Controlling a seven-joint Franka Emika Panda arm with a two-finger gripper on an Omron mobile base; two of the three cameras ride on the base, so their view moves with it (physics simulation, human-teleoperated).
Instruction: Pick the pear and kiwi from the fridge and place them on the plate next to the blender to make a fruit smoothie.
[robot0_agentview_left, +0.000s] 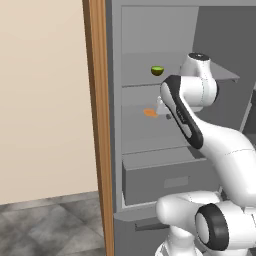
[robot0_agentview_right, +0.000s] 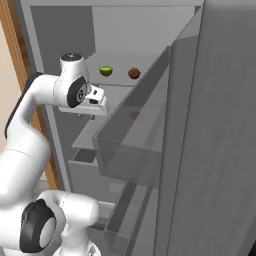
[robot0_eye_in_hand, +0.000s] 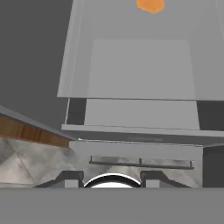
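The fridge (robot0_agentview_left: 165, 177) stands open. The yellow-green kiwi (robot0_agentview_left: 157, 70) (robot0_agentview_right: 105, 71) lies on its upper shelf, and the brown pear (robot0_agentview_right: 134, 73) sits to the kiwi's right on the same shelf. My gripper (robot0_agentview_right: 86, 117) (robot0_eye_in_hand: 112, 177) hangs at the front of the fridge, below the upper shelf and left of the fruit, pointing down. Its fingertips (robot0_eye_in_hand: 72, 177) stand apart with nothing between them, so it is open. In the hand view it looks down over the middle shelf and the drawer (robot0_eye_in_hand: 140, 114). The plate and the blender are out of view.
A flat orange food item (robot0_agentview_left: 150, 112) (robot0_eye_in_hand: 151, 5) lies on the middle shelf. The open fridge door (robot0_agentview_right: 225, 125) with its bins stands at the right. A wooden panel (robot0_agentview_left: 97, 125) and a beige wall border the fridge's left. Grey tiled floor (robot0_agentview_left: 45, 225) lies below.
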